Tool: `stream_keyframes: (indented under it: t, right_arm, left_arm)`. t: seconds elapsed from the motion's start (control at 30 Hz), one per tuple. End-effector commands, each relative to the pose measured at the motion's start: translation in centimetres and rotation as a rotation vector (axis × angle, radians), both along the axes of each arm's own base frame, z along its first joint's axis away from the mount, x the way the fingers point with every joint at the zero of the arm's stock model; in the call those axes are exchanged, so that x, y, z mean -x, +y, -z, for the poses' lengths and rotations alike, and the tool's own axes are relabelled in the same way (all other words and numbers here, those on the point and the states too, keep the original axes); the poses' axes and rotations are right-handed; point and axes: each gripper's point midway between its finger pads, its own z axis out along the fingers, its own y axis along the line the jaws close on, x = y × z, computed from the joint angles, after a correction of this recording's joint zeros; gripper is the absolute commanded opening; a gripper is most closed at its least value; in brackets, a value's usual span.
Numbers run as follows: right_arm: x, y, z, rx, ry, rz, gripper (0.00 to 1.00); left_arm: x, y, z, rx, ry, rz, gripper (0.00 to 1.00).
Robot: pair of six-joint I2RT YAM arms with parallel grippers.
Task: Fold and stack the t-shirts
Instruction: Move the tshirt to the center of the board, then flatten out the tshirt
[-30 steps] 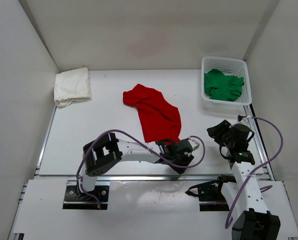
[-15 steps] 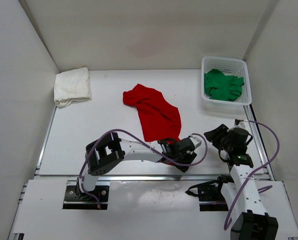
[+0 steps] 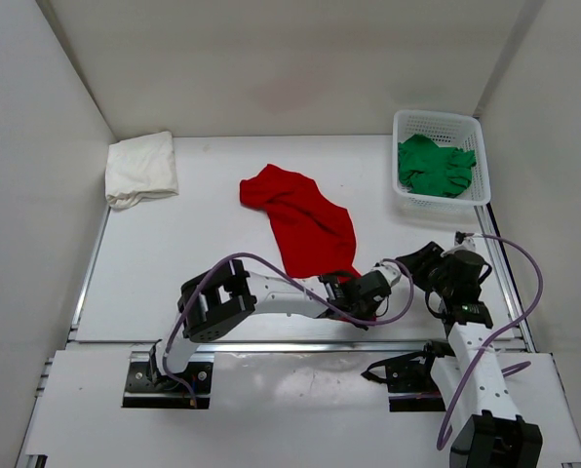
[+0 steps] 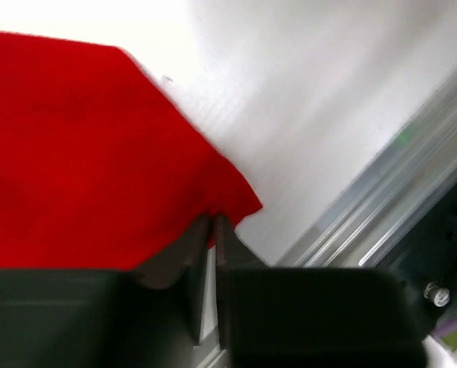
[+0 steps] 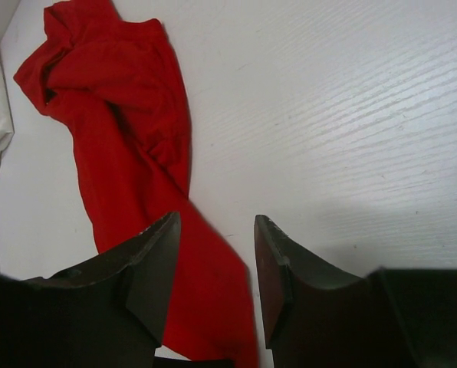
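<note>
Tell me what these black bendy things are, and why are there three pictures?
They are two robot arms, a left arm and a right arm. Each one ends in a two-finger pincher called a gripper. One picture comes from a camera high above the white table. The other two come from little cameras on the arms' wrists, so you see the fingers up close. On the table, a crumpled red t-shirt lies in the middle and a bundled white t-shirt lies in the far left corner. A green t-shirt sits in a white mesh basket at the far right. The left gripper is pinched on the near corner of the red t-shirt. The right gripper is open and holds nothing, over bare table to the right of that shirt's near end.
</note>
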Motion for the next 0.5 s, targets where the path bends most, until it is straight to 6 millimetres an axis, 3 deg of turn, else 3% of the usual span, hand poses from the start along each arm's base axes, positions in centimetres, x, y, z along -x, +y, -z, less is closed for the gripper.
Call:
stream_keyframes:
  t: [0.0,0.1,0.17,0.27,0.47]
  right_arm:
    - [-0.8,0.0,-1.7,0.004,-0.082,-0.007,0.42]
    - [-0.8,0.1,-1.7,-0.017,-0.086,-0.011,0.42]
    - [-0.8,0.7,-1.5,-0.016,-0.087,-0.035,0.42]
    - [-0.9,1.7,-1.2,-0.017,-0.071,-0.074,0.42]
    - [-1.7,4.2,-1.8,-0.001,-0.080,-0.160,0.42]
  left_arm:
    - [-0.7,2.1,2.4,-0.102,-0.043,-0.044,0.14]
    - [-2.1,4.1,1.6,-0.085,-0.055,-0.105,0.00]
    - [-2.9,5.3,0.4,-0.042,-0.035,-0.144,0.00]
    - [-3.9,8.9,-1.6,0.020,-0.012,-0.201,0.00]
    - [-6.7,19.4,-7.0,0.181,0.045,-0.397,0.00]
